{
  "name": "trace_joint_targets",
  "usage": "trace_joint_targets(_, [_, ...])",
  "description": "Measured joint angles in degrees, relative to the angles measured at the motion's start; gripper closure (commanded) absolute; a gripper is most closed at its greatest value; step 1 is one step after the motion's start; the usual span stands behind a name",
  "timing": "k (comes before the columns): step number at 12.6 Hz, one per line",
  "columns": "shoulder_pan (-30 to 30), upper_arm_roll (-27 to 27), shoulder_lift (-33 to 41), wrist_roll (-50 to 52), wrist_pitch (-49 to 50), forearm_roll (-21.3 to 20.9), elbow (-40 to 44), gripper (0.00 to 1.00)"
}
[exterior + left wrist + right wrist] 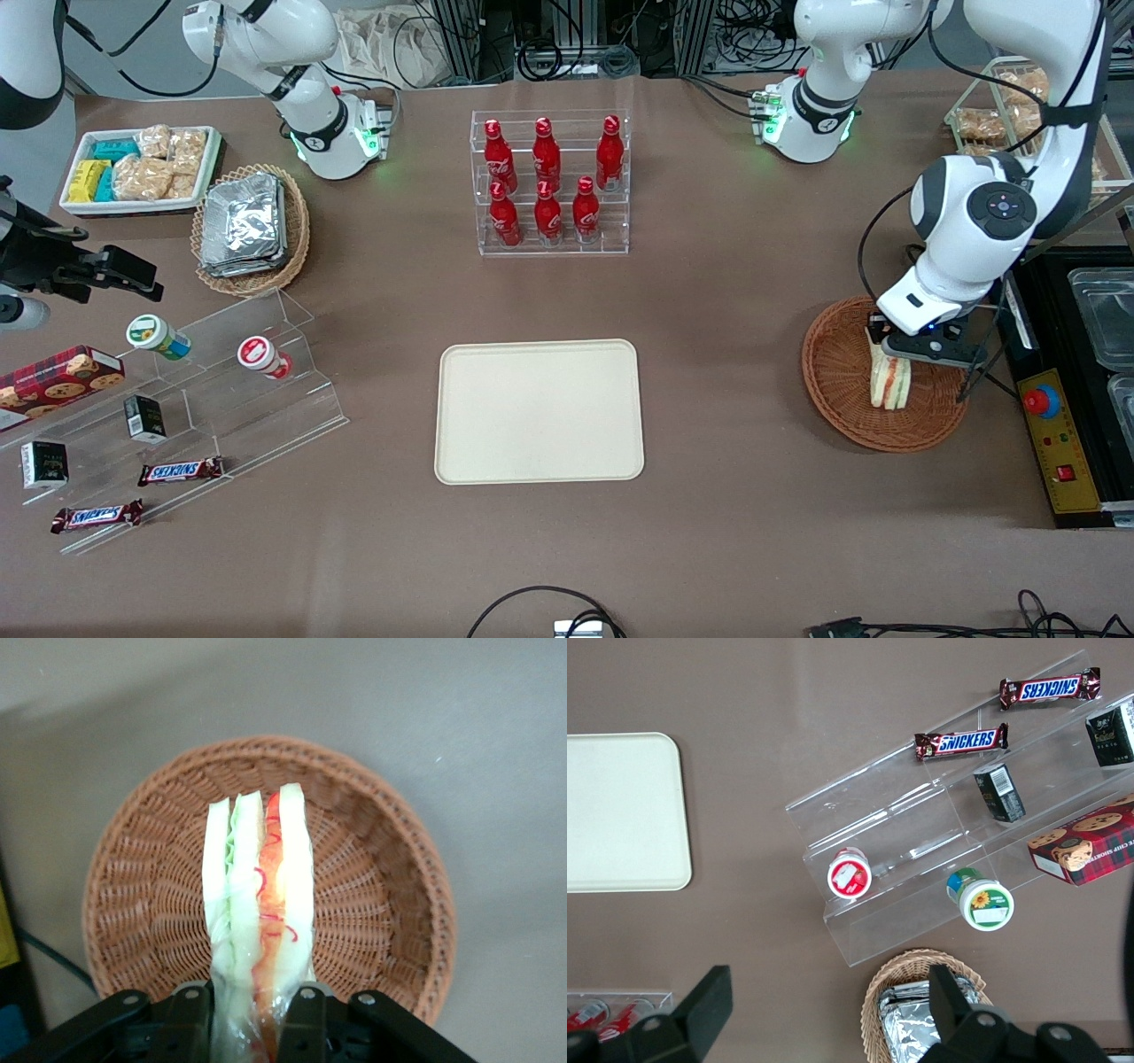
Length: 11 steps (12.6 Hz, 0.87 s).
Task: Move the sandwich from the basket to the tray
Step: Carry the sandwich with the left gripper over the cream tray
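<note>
Wrist camera up close: black fingers [190, 1010] clamped on the near end of the sandwich [259, 904], its green and red filling edge-on over the reddish wicker basket [142, 904]. From the front the gripper [921, 347] sits over the basket [842, 390], toward the working arm's end of the desk [726, 292], hiding the grip itself. The cream tray [539, 412] lies bare mid-desk, well apart. Farther off, the acrylic rack of red bottles [549, 182].
</note>
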<state>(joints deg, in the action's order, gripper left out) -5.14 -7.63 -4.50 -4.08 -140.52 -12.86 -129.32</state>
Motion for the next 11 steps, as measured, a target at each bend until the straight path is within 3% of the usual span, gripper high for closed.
trace_joint_targets(4, [0.2, -6.8, 0.0, 3.6, 17.2, 2.4, 14.2, 0.81])
trace_joint_targets(9, [0.9, -15.3, -5.8, 15.4, 27.0, 4.0, 29.3, 0.81])
trace_joint_targets(11, [4.2, -16.4, -9.7, 19.4, 28.1, 3.9, 34.8, 0.81])
